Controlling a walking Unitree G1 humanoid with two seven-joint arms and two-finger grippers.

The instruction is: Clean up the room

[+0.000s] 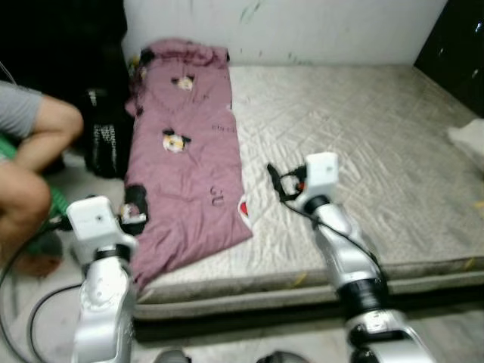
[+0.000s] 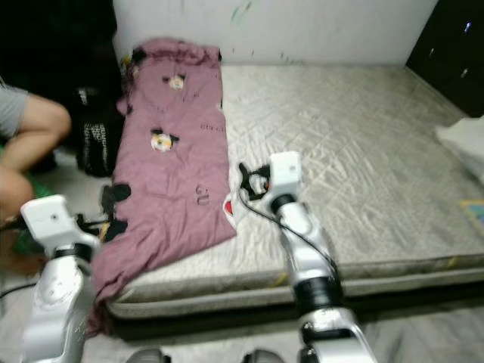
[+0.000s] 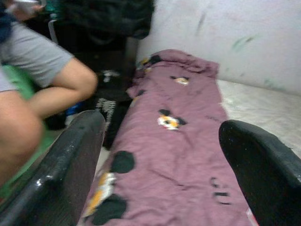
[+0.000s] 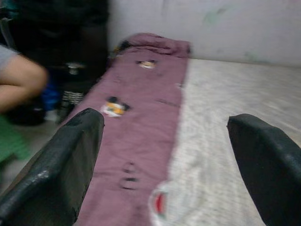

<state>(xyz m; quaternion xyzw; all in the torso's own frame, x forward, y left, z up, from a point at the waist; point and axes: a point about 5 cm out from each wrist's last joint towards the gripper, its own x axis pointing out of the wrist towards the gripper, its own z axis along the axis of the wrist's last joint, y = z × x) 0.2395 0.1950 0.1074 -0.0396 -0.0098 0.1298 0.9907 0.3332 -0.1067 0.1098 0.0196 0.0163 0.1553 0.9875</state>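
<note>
A mauve blanket [image 1: 185, 151] with cartoon prints lies lengthwise along the left side of a grey quilted mattress [image 1: 363, 136]. Its near end hangs over the mattress's front left corner. My left gripper [image 1: 134, 206] is at the blanket's near left edge, open; in the left wrist view its fingers [image 3: 70, 160] stand wide apart with the blanket [image 3: 178, 155] between them. My right gripper [image 1: 277, 181] hovers open over the mattress, just right of the blanket's right edge. In the right wrist view its fingers [image 4: 66, 160] frame that blanket edge [image 4: 141, 141].
A person [image 1: 30, 151] in grey shorts sits on a low green seat at the left. A black bag [image 1: 106, 140] stands between the person and the mattress. Something white [image 1: 469, 140] lies at the mattress's right edge. A cable [image 1: 30, 318] loops on the floor at lower left.
</note>
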